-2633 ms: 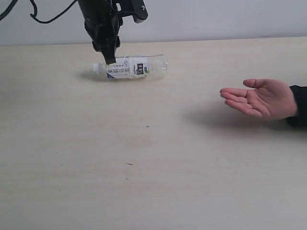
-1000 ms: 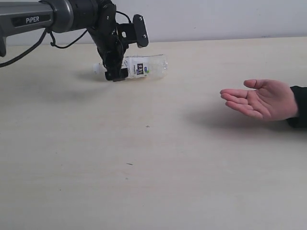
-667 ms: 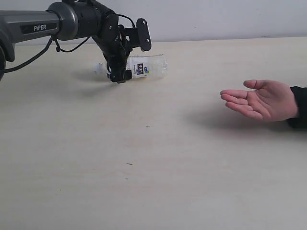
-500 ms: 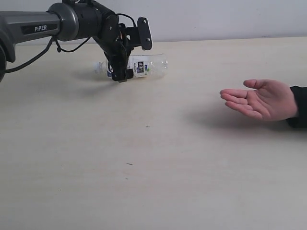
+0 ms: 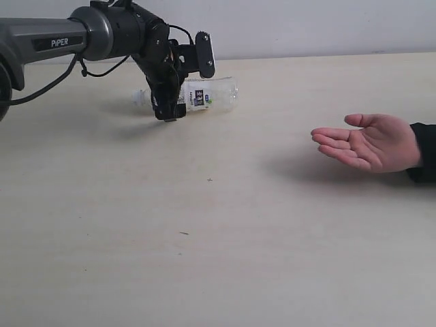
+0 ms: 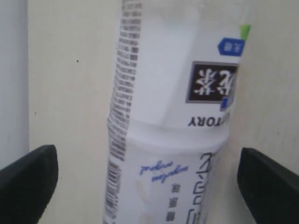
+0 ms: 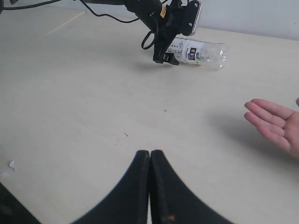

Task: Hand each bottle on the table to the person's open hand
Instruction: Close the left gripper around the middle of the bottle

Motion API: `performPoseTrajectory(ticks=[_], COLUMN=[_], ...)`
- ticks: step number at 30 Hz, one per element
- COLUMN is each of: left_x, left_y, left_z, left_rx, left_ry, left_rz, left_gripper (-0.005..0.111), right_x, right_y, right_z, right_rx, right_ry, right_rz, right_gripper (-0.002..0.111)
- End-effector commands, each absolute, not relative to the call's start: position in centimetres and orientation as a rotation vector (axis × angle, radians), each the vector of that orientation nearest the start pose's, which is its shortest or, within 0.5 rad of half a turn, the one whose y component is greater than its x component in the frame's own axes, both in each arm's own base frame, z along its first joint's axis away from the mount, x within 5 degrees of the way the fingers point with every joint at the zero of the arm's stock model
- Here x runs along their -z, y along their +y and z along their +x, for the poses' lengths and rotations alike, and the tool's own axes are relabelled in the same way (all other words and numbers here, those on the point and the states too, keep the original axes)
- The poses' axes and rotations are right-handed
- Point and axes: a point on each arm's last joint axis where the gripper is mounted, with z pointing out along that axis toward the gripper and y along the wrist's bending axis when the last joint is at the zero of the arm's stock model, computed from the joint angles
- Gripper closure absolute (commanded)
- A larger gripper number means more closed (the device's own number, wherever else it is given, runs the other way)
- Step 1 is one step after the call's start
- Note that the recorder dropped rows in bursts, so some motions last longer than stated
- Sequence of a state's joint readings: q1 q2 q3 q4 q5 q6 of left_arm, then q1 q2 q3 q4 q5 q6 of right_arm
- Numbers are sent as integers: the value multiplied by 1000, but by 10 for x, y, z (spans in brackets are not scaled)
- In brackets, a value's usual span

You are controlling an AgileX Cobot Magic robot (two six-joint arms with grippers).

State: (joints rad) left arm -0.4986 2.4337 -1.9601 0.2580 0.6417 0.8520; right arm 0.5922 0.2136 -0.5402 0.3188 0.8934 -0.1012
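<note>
A: Pale beige surface [image 5: 218, 238] — where is the bottle [image 5: 212, 92]?
B: Upper left, lying on its side inside the left end effector [image 6: 149, 184], whose jaws are spread and clear of it. Open hand [image 5: 371, 142]: right edge. Right end effector [image 7: 149, 186] — clenched, empty.

Plain pale grey wall [image 5: 306, 24] at back, runs all way across. Tiny white scrap [image 7: 11, 164] lies flat near one corner, seen only in right wrist view. Little dark crumb [image 5: 184, 233] in middle. Smaller dark dot [image 5: 209, 180] a bit behind it, apart.
</note>
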Motion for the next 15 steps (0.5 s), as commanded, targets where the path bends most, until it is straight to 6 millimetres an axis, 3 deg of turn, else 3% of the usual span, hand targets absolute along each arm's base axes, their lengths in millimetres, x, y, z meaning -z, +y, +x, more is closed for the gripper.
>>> performPoseTrajectory(ticks=[1,7,9,11,15], left_x=[-119,-118,-118,-117,-117], left_y=[-242,-241,-242,-242,-242], left_z=[470,470,471,471,471], left_rx=[-393,-396,-396,-395,-395], left_ry=[1909,1907,1904,1900,1897], left_rz=[1810,1815,1813,1811,1809], left_gripper=[7,7,12,23,62], right_x=[-302,-302,-302,-302,-302], right_y=[37,37,37,37,37], right_z=[14,14,14,14,14], right_rx=[-689,-689,-689,-689,-689], right_ry=[1967,1967,1967,1967,1967], right_rz=[-657,-657,-657,-657,-657], right_gripper=[108,108,108,108,108])
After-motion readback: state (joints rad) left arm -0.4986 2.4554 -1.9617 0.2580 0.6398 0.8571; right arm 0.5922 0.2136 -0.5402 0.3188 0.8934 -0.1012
